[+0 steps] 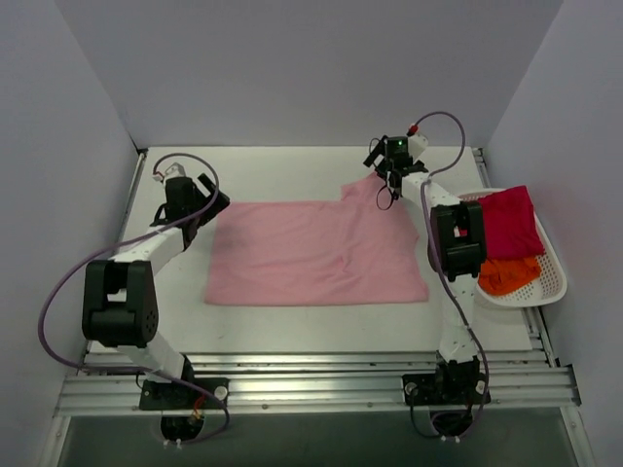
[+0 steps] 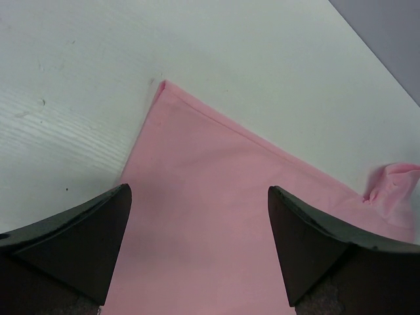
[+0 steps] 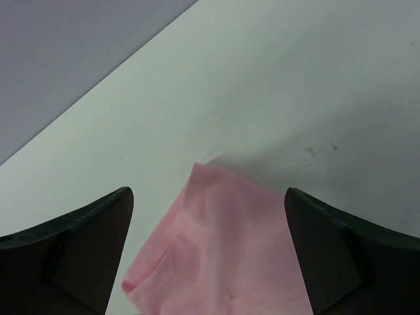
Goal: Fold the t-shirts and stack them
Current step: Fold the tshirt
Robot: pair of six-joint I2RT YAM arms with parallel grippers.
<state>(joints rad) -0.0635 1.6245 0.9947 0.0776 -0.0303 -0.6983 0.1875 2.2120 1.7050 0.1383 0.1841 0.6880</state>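
A light pink t-shirt lies spread flat on the white table, with one sleeve sticking out at its far right. My left gripper is open over the shirt's far left corner; pink cloth lies below between its fingers. My right gripper is open over the sleeve; the rumpled sleeve end sits between its wide-apart fingers. The left gripper does not touch the cloth; I cannot tell if the right one does. A magenta-red t-shirt and an orange t-shirt lie in a basket at the right.
The white mesh basket stands at the table's right edge, close beside my right arm. Grey walls close in the table at the left, back and right. A metal rail runs along the near edge.
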